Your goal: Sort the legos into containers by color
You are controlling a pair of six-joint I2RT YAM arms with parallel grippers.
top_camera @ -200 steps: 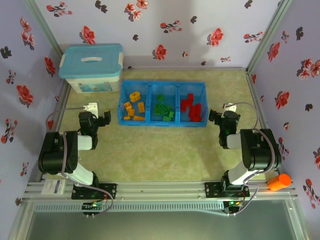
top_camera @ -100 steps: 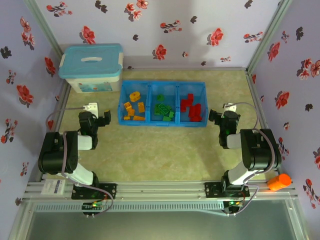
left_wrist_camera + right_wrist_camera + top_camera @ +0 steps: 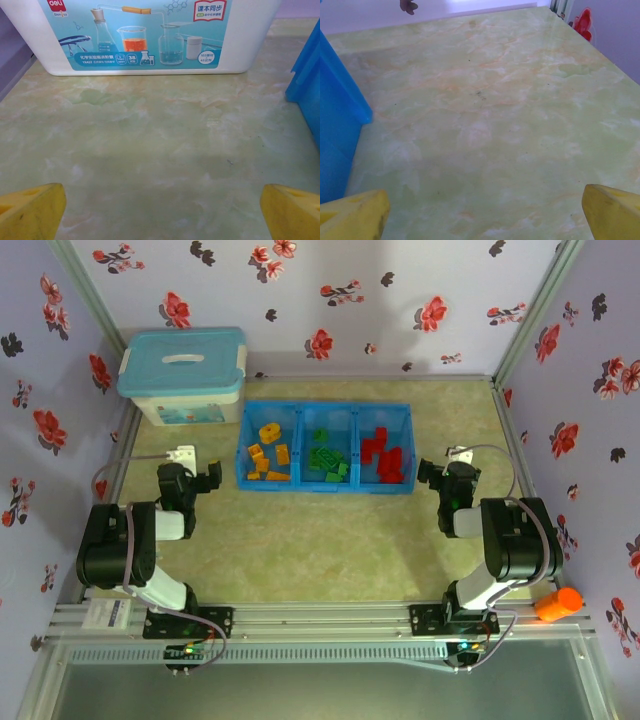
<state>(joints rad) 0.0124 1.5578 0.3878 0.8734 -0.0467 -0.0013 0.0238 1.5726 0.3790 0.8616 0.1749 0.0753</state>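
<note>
The table (image 3: 300,550) is occupied at its far left corner by the white storage box (image 3: 183,375). Toward the middle of its far edge lies the blue tray (image 3: 325,488), its long axis laid left to right between the two arms. The left gripper (image 3: 212,477) is parked just off the tray's left end, nearest the orange-yellow bricks. The right gripper (image 3: 428,474) is just off the right end, nearest the red. Both are spread wide with nothing held, the yellow fingertips (image 3: 30,210) set apart over bare table. The legos (image 3: 265,452) are seen inside the containers (image 3: 355,440): orange-yellow left, green middle, red right, so the sorting is judged complete. Against the earlier frames, nothing is found to have moved.
</note>
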